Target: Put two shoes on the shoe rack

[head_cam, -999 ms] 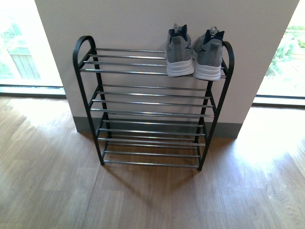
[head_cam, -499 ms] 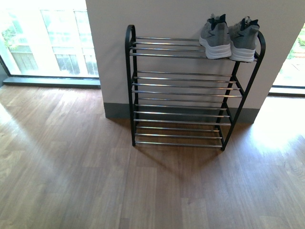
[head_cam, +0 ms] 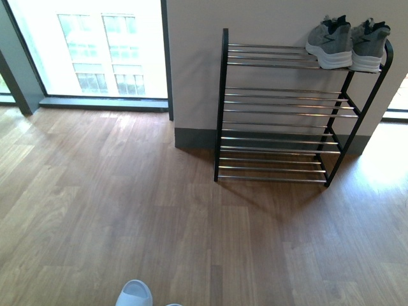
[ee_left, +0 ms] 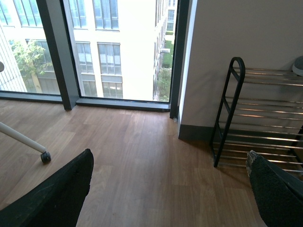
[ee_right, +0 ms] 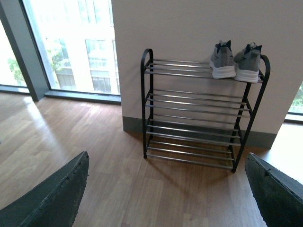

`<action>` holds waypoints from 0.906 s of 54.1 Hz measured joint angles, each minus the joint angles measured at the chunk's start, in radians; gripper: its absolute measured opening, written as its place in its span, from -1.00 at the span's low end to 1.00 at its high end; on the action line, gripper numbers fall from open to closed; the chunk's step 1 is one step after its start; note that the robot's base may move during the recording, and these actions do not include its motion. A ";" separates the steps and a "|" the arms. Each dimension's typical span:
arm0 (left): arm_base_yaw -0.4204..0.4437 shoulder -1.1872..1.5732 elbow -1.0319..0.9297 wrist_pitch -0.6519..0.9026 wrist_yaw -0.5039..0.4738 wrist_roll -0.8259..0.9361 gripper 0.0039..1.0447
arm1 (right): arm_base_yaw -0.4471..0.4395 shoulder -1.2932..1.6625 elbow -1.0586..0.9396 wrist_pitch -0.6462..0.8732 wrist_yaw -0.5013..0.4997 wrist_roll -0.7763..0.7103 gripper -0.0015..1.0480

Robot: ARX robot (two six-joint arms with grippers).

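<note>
The 4-tier shoe rack (head_cam: 220, 108) stands against the wall (head_cam: 268, 16). Its top shelf holds the 2 grey sneakers (head_cam: 347, 43), side by side at the rack's right end. 2 pale blue sandals lie on the wood floor (head_cam: 127, 210), well apart from the rack and only partly in view. The left gripper (ee_left: 169, 158) and right gripper (ee_right: 166, 160) both gape wide, holding nothing.

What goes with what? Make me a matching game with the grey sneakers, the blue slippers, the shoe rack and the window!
Things:
1. grey sneakers
2. pale blue sandals
3. shoe rack
4. window

Places:
A. down on the wooden floor, nearest the robot
B. on the top tier, right end
C. standing against the wall
D. bright, left of the wall

Pairs: 1-B, 2-A, 3-C, 4-D
</note>
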 joint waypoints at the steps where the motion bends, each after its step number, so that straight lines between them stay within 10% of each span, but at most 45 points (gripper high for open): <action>1: 0.000 0.000 0.000 0.000 0.000 0.000 0.83 | 0.000 0.000 0.000 0.000 -0.002 0.000 0.82; 49: 0.000 0.000 0.000 0.000 0.000 0.000 0.83 | 0.000 0.000 0.000 0.000 0.000 0.000 0.82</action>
